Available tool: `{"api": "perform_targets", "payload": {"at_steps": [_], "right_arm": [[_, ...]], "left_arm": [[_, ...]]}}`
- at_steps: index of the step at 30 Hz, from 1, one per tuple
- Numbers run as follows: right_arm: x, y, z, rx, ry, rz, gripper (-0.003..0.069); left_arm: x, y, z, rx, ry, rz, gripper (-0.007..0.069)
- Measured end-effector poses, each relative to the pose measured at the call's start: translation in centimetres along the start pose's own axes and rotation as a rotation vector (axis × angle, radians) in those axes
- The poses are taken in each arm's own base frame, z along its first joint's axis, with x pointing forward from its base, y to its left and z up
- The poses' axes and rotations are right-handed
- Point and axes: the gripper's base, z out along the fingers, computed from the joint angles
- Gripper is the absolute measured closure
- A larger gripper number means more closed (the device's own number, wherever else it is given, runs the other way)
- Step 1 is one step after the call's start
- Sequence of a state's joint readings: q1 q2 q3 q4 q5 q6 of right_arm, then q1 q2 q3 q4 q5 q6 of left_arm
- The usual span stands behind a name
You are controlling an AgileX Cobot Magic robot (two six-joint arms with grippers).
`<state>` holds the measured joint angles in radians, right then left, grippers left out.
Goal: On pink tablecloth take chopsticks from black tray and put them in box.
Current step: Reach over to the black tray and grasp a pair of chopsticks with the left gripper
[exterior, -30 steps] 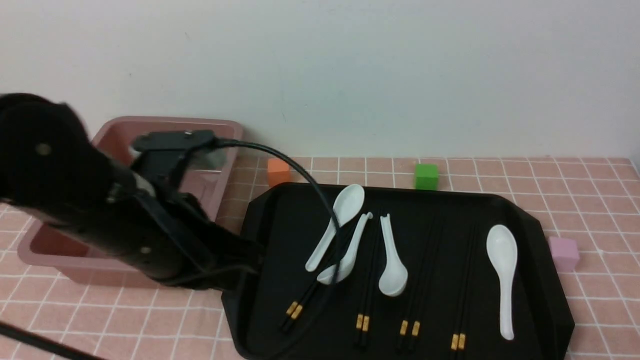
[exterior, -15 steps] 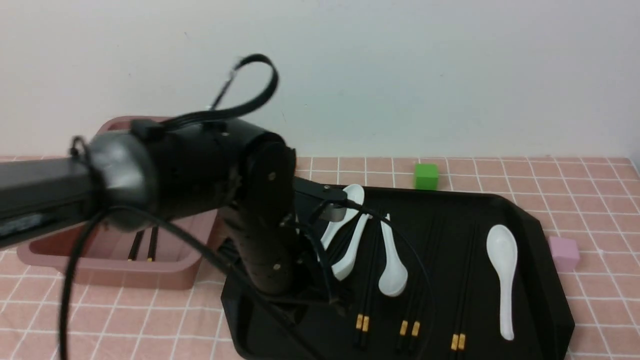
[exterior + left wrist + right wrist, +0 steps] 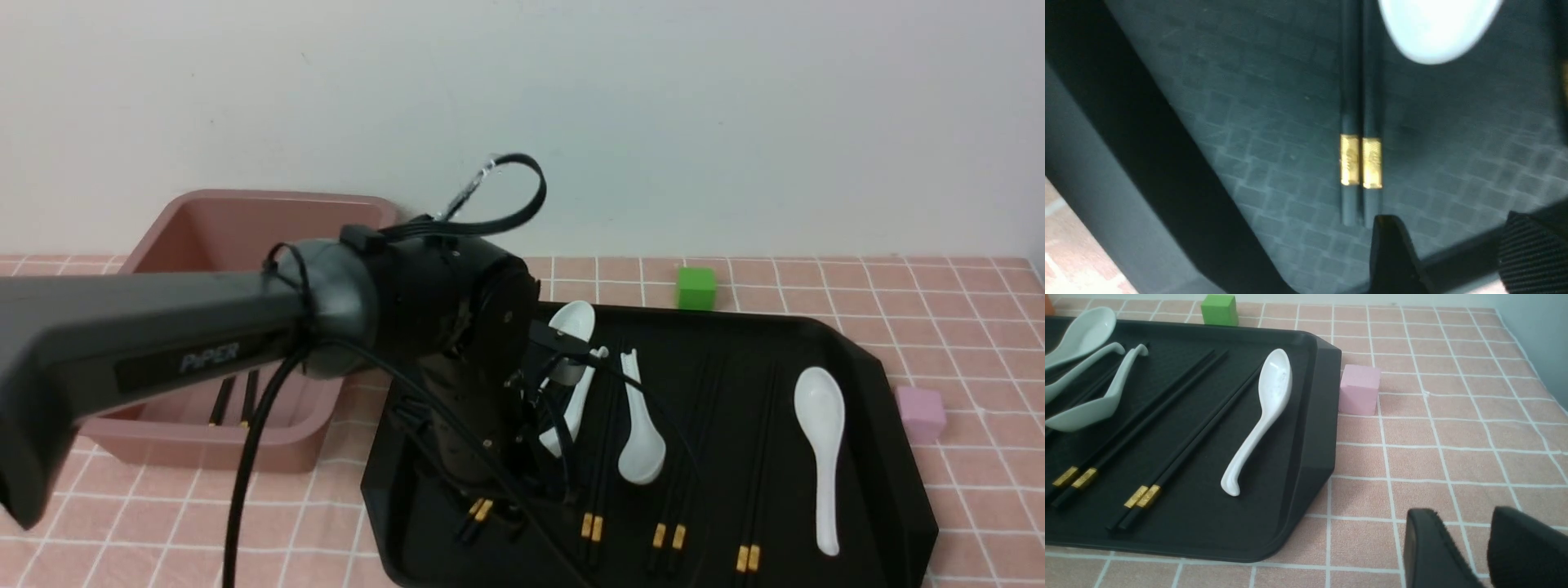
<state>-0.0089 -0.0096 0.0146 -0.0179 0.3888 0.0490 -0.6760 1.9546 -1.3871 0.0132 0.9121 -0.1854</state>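
The black tray lies on the pink gridded tablecloth. Several pairs of black chopsticks with gold bands lie in it, the leftmost pair partly under my left arm. In the left wrist view my left gripper is open and empty, just above the tray floor, by the thick ends of that pair. The mauve box at the left holds one pair. My right gripper hovers over the cloth beside the tray's rim, slightly open and empty.
Several white spoons lie in the tray: one on the right, one in the middle, others by my left wrist. A green cube sits behind the tray and a pink cube to its right.
My left arm has swung right from over the box to the tray's left part, uncovering the pair lying in the box. The tray's chopsticks and spoons have not moved.
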Motion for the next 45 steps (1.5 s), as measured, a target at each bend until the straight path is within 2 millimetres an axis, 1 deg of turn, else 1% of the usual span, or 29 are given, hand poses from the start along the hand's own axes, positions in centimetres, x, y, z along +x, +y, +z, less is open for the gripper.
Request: {"api": "perform_targets", "payload": {"at_steps": [8, 11, 12, 15, 23, 27, 28, 34, 40, 45], "right_arm": [[0.0, 0.0, 0.0, 0.000, 0.000, 0.000, 0.0419], [0.0, 0.0, 0.0, 0.000, 0.000, 0.000, 0.0419], [0.0, 0.0, 0.0, 0.000, 0.000, 0.000, 0.0419], [0.0, 0.0, 0.0, 0.000, 0.000, 0.000, 0.0419], [0.0, 0.0, 0.0, 0.000, 0.000, 0.000, 0.0419], [0.0, 0.0, 0.0, 0.000, 0.000, 0.000, 0.0419], [0.0, 0.0, 0.0, 0.000, 0.000, 0.000, 0.0419], [0.0, 0.0, 0.0, 0.000, 0.000, 0.000, 0.0419], [0.0, 0.0, 0.0, 0.000, 0.000, 0.000, 0.0419], [0.0, 0.0, 0.0, 0.000, 0.000, 0.000, 0.0419]], "left_arm": [[-0.3, 0.3, 0.5, -0.012, -0.017, 0.022, 0.0259], [-0.4, 1.1, 0.5, -0.006, -0.019, 0.002, 0.0259], [-0.5, 1.6, 0.5, -0.003, -0.019, -0.017, 0.0259], [-0.6, 2.3, 0.5, 0.002, -0.019, -0.030, 0.0259], [-0.8, 2.0, 0.5, 0.017, -0.038, -0.012, 0.0256], [-1.0, 2.0, 0.9, 0.017, -0.053, -0.011, 0.0256], [-1.0, 2.0, 1.5, 0.016, -0.046, -0.011, 0.0256], [-1.0, 2.0, 3.2, 0.012, -0.011, -0.011, 0.0256], [-1.1, 2.0, 3.3, 0.009, -0.019, -0.011, 0.0256], [-1.1, 2.2, 3.3, -0.014, -0.025, 0.010, 0.0279]]}}
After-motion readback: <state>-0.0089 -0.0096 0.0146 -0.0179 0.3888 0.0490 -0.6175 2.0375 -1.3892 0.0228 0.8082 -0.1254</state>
